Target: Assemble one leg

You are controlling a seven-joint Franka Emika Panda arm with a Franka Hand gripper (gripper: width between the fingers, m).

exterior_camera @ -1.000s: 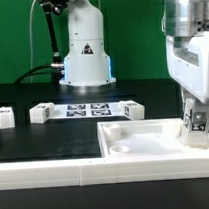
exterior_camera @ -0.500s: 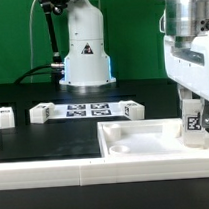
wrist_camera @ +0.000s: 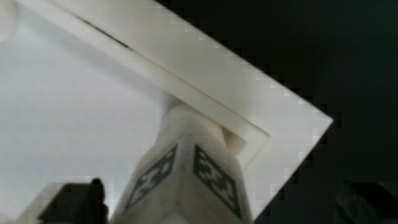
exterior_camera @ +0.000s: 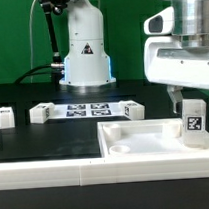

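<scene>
A leg (exterior_camera: pixel 195 121), a small white block with a black-and-white tag, stands upright in the corner of the large white square panel (exterior_camera: pixel 145 142) at the exterior view's right. My gripper (exterior_camera: pixel 189 100) hangs just above it, with its fingers spread around the leg's top and not pressing it. In the wrist view the leg (wrist_camera: pixel 192 175) stands between my two dark fingertips (wrist_camera: pixel 71 203) with a gap on each side, against the panel's corner rim (wrist_camera: pixel 249 105). My gripper (wrist_camera: pixel 217 208) is open and empty.
Three more legs (exterior_camera: pixel 5 118) (exterior_camera: pixel 40 113) (exterior_camera: pixel 132 110) lie on the black table in a row. The marker board (exterior_camera: pixel 88 109) lies between them. The arm's white base (exterior_camera: pixel 84 54) stands behind. A white rail (exterior_camera: pixel 47 172) runs along the front edge.
My gripper has let go of the leg, shifting toward the exterior view's left. The leg stays standing in the panel's corner.
</scene>
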